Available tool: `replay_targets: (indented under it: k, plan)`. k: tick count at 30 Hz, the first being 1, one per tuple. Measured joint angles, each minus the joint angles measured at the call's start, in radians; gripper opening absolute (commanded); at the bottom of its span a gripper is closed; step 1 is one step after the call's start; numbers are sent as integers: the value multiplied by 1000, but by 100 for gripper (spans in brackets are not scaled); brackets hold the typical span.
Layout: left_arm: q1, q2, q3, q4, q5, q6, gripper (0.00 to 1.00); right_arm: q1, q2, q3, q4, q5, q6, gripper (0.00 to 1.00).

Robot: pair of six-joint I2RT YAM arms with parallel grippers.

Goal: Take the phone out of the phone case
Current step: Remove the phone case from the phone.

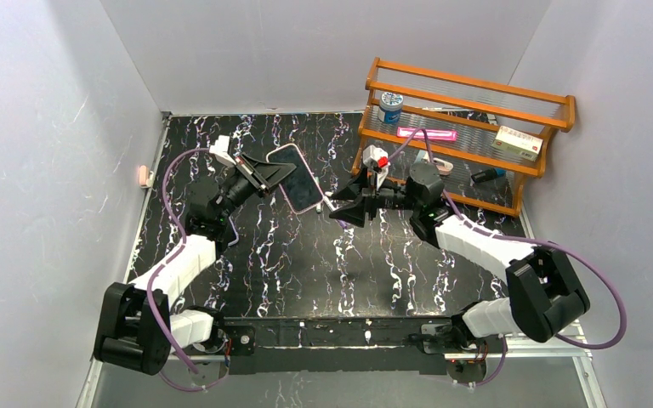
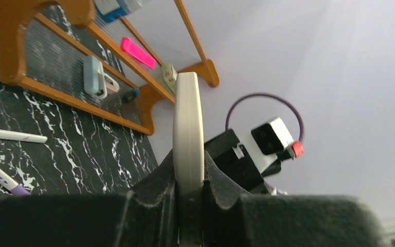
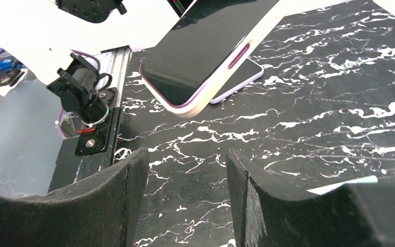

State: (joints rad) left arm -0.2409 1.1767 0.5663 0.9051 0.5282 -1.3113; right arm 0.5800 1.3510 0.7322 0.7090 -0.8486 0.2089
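A phone with a dark screen [image 1: 296,178] sits in a cream case with a pink-purple rim and is held tilted above the table. My left gripper [image 1: 279,172] is shut on the case's edge. In the left wrist view the cream edge [image 2: 187,118] stands upright between my fingers [image 2: 216,175]. In the right wrist view the phone [image 3: 205,46] hangs above and ahead of my right gripper [image 3: 185,170]. My right gripper [image 1: 342,212] is open and empty, just right of the phone's lower end and apart from it.
A lilac phone-like slab [image 3: 241,77] lies flat on the black marble table left of the held phone, also by the left arm [image 1: 231,231]. An orange wooden rack [image 1: 468,127] with small items stands at the back right. White pens [image 2: 10,135] lie near the rack.
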Motion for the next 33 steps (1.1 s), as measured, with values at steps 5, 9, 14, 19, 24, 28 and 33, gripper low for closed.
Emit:
replay_targets:
  k: [5, 9, 14, 19, 24, 28, 33]
  plan:
    - [2, 0, 35, 5, 107, 47, 0, 0, 29, 55, -21, -69, -4, 62]
    - [2, 2, 49, 7, 162, 70, 0, 0, 50, 92, -31, -122, -3, 60]
    - [2, 11, 66, 8, 206, 85, 0, 0, 66, 131, -30, -178, 4, 56]
    - [2, 11, 73, 8, 234, 92, 0, 0, 84, 154, -22, -229, 32, 52]
    - [2, 11, 84, 8, 254, 98, 0, 1, 104, 162, -19, -255, 52, 47]
    - [1, 11, 89, 8, 262, 100, 0, 3, 123, 176, -6, -269, 65, 44]
    - [-1, 11, 89, 8, 265, 100, 0, 4, 137, 181, 14, -286, 91, 45]
